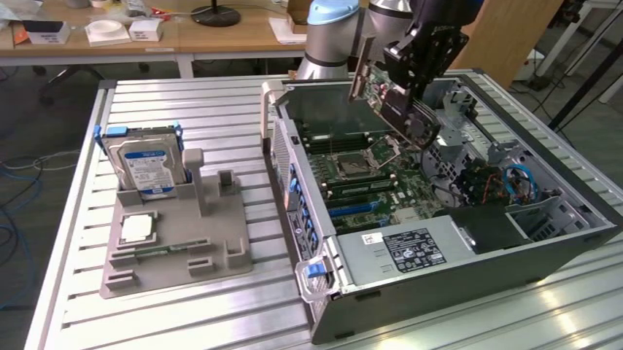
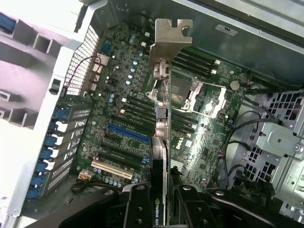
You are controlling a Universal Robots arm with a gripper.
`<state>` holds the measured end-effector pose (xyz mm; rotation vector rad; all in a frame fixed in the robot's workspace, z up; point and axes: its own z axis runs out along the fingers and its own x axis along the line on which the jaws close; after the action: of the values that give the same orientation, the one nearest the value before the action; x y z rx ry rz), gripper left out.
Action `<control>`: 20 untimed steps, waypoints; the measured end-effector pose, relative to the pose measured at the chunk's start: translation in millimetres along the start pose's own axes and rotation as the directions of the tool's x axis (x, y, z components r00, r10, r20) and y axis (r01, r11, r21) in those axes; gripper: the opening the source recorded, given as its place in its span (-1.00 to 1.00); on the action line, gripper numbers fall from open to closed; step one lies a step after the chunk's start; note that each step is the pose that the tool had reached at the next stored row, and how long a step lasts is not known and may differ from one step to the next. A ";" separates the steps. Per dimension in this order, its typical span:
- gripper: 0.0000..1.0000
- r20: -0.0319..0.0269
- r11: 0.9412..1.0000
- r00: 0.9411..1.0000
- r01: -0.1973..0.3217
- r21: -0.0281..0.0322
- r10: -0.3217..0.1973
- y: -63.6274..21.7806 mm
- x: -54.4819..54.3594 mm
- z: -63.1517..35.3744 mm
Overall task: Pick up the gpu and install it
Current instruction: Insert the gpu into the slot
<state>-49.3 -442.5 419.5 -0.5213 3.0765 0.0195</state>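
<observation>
A slatted metal table (image 1: pixel 195 95) carries the computer case and the parts holder. On the exterior view's right, a desktop computer case (image 1: pixel 545 248) lies on its side with the panel off, so the green motherboard (image 1: pixel 360 182) faces up. A grey power supply (image 1: pixel 409 251) with a black label sits at the near end of the case.

The robot arm (image 1: pixel 326 36) rises behind the case and leans over the opening. On the exterior view's left, well apart from the case, a grey parts holder (image 1: pixel 175 248) rests flat on the table. A silver hard drive (image 1: pixel 146 164) with a blue and white label stands upright in it, and a square processor chip (image 1: pixel 136 228) lies in a pocket nearer the front.

The gpu (image 2: pixel 159 156) hangs in the air above the motherboard, tilted, not seated in any slot. Its metal bracket (image 2: pixel 170 38) is at the end farthest from the gripper (image 2: pixel 161 209). The gripper is clamped on the card, one black finger pressing each flat side. A blue expansion slot (image 2: pixel 128 134) lies on the board below, just beside the card's line.
</observation>
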 end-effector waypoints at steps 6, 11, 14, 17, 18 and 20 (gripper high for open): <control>-0.48 0.000 0.998 0.998 0.060 -0.001 -0.060 -0.7 -1.9 0.1; -0.48 -0.001 0.994 0.994 0.110 -0.003 -0.110 -1.1 -3.3 0.1; -0.48 -0.001 0.993 0.993 0.122 -0.003 -0.122 -1.2 -3.5 0.1; -0.48 -0.001 0.989 0.989 0.145 -0.003 -0.145 -1.2 -3.6 0.2; -0.48 -0.001 0.988 0.988 0.154 -0.004 -0.154 -1.2 -3.6 0.2; -0.48 -0.001 0.985 0.985 0.171 -0.004 -0.171 -1.3 -3.6 0.3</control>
<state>-45.5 -442.5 419.3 -0.7840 3.0214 0.0223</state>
